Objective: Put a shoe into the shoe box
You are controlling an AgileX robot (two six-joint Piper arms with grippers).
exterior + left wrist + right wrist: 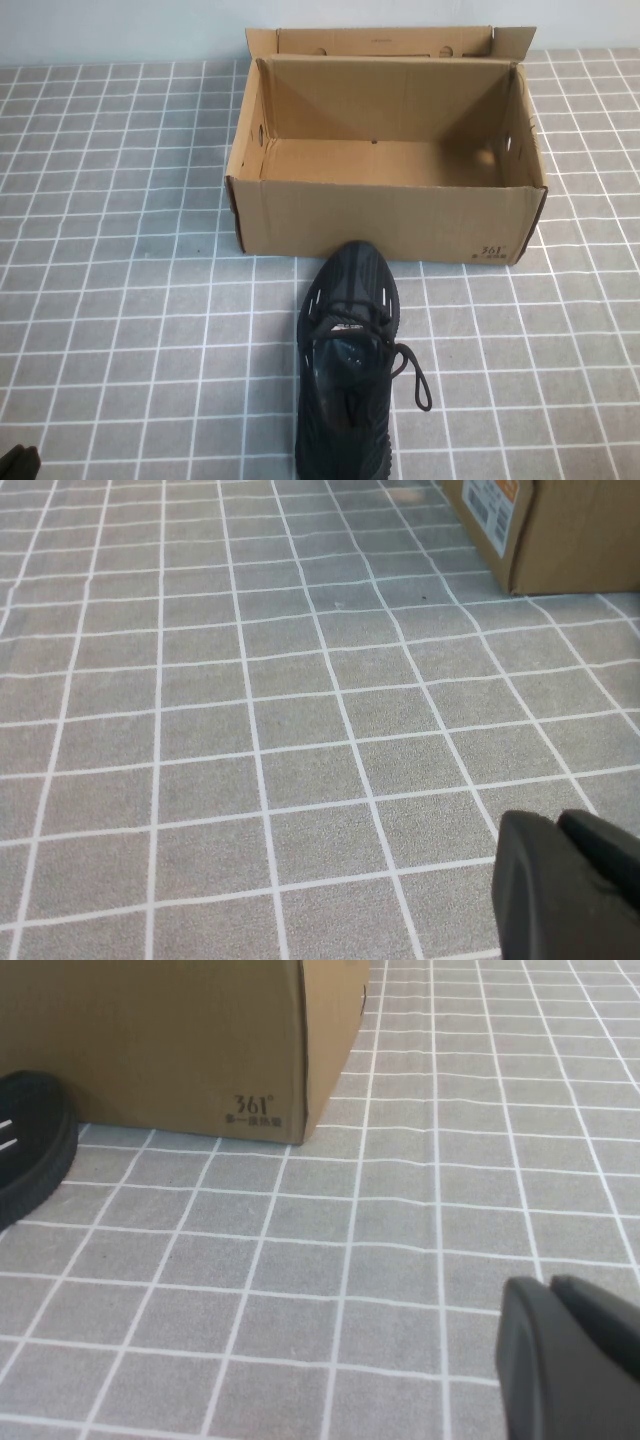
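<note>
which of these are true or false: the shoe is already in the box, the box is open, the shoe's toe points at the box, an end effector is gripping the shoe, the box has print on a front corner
1. The black knit lace-up sneaker lies inside the brown corrugated cardboard box. False: it rests on the grey tiled table in front of the box.
2. The box is open at the top. True.
3. The sneaker's toe points toward the box's front wall. True.
4. An end effector grips the sneaker. False: the left end effector and the right end effector each hang over bare tiles, apart from the sneaker, holding nothing.
5. Small dark print sits at the box's front corner on the robot's right. True.
</note>
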